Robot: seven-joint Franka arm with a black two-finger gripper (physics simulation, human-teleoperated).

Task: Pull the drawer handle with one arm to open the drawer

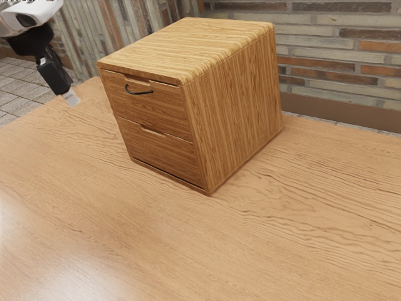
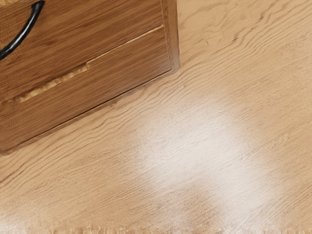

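A wooden cabinet (image 1: 207, 81) with two drawers stands on the table, its front turned toward the exterior view's left. The top drawer (image 1: 156, 106) carries a thin black curved handle (image 1: 138, 91) near the middle of its upper edge. Its front sits about flush with the cabinet face. My gripper (image 1: 67, 93) hangs above the table at the exterior view's upper left, to the left of the handle and apart from it. In the wrist view the black handle (image 2: 19, 33) curves in at the corner, with the lower drawer front (image 2: 97, 83) beside it.
The wooden table (image 1: 188, 238) stretches wide in front of and around the cabinet. A brick wall (image 1: 338, 50) runs behind it. A tiled floor (image 1: 15, 88) lies beyond the table's far left edge.
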